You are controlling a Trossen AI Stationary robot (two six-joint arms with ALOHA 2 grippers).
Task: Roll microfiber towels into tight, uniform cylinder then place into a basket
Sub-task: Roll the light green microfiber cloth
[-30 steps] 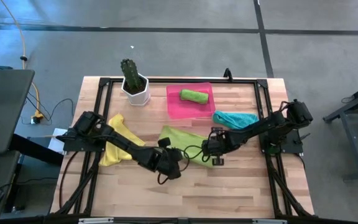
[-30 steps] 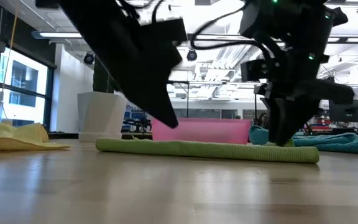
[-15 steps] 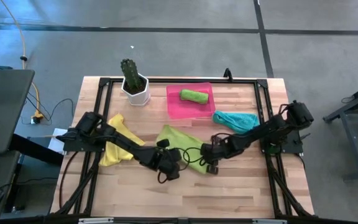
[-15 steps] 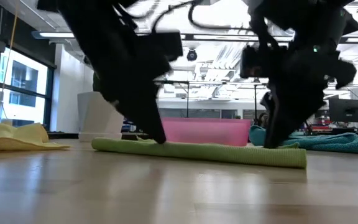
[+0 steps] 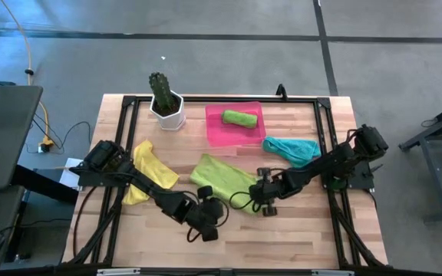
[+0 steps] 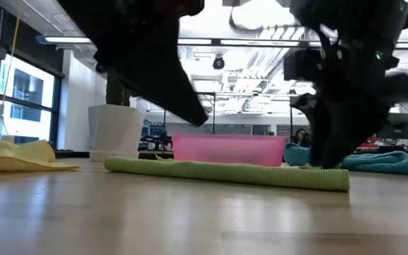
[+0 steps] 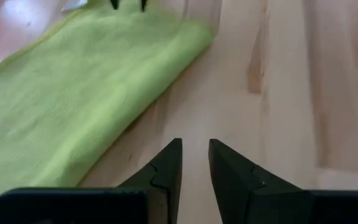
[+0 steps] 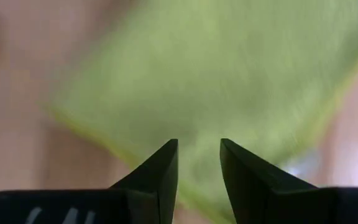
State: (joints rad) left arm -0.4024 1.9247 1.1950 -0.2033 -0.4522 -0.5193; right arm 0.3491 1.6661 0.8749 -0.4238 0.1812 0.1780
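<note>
Lying flat and unrolled at the centre of the bench (image 5: 298, 230): a lime green towel (image 5: 222, 179), its near edge running toward 5 o'clock. Looking thin, soft and limp, likely sliding and bunching on smooth wood rather than resisting. Best taken by pinching one corner or the near hem, both ends together, so the roll starts even. Hovering just off the towel's 6 o'clock corner: the left hand (image 7: 194, 163), fingers narrowly parted, holding nothing. Poised at the 4 o'clock corner: the right hand (image 8: 198, 163), fingers also narrowly parted and empty over the cloth. Sitting already rolled in the pink basket (image 5: 215, 130) at 12 o'clock: another green towel (image 5: 239, 118). Waiting at 9 and 2 o'clock: yellow towel (image 5: 146, 165), teal towel (image 5: 291, 147).
</note>
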